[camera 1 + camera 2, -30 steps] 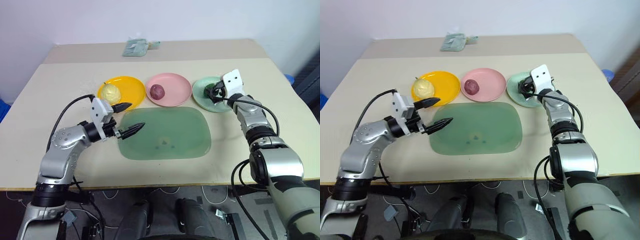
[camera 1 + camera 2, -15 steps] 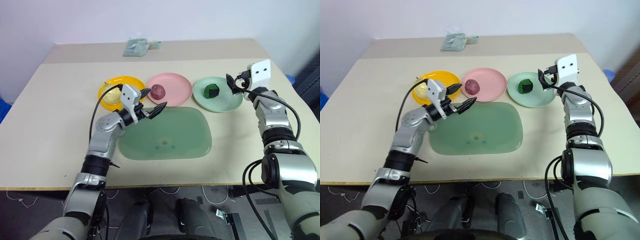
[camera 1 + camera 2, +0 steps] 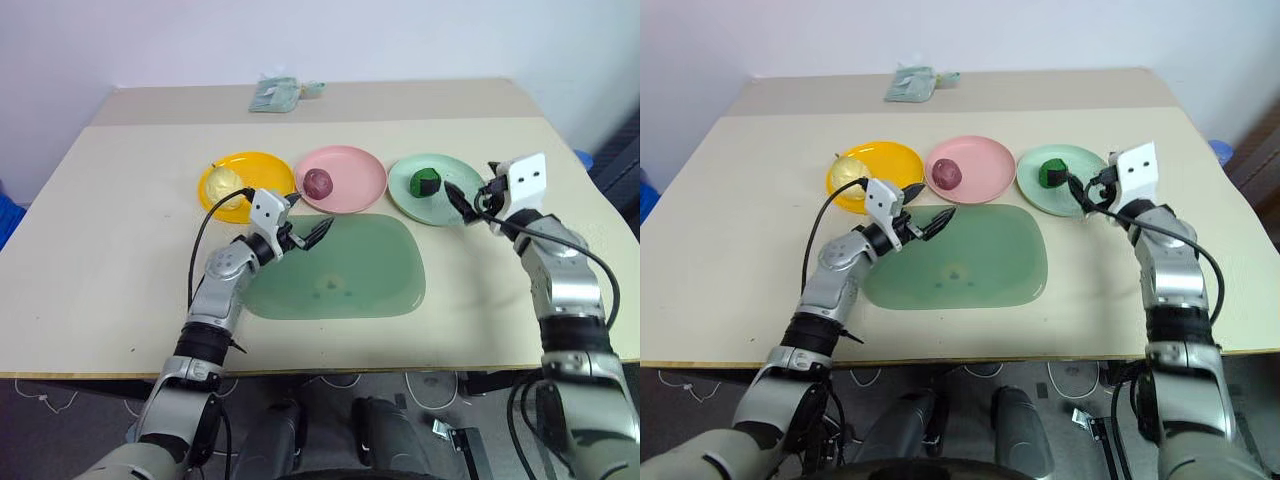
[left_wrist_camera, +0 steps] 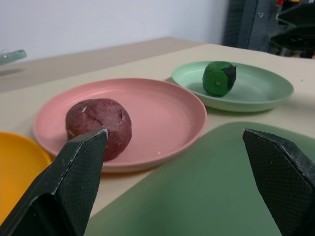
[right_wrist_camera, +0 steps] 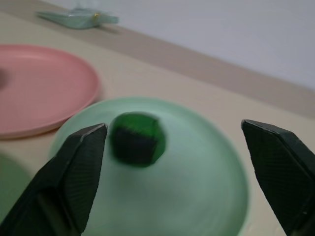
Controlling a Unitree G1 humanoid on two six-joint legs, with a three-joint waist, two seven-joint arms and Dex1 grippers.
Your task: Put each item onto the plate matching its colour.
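Note:
A pale yellow item (image 3: 225, 182) lies on the yellow plate (image 3: 262, 170). On the pink plate (image 3: 358, 180) rests the dark reddish-purple item (image 3: 318, 182), and the dark green item (image 3: 426, 183) sits on the mint green plate (image 3: 443, 205). My left gripper (image 3: 308, 218) hovers open over the mat's far left corner, pointing at the purple item (image 4: 98, 125), with nothing between its fingers. Beside the mint plate's right rim my right gripper (image 3: 466, 190) stands open and empty, facing the green item (image 5: 137, 137).
A large translucent green mat (image 3: 340, 270) lies in front of the three plates. A pale green cloth bundle (image 3: 275, 93) sits at the table's far edge. Bare tabletop (image 3: 120, 230) stretches to the left and along the front.
My right gripper has drawn back from over the mint plate, and the green item now lies there alone. The left gripper has swung from the mat's left side toward the pink plate.

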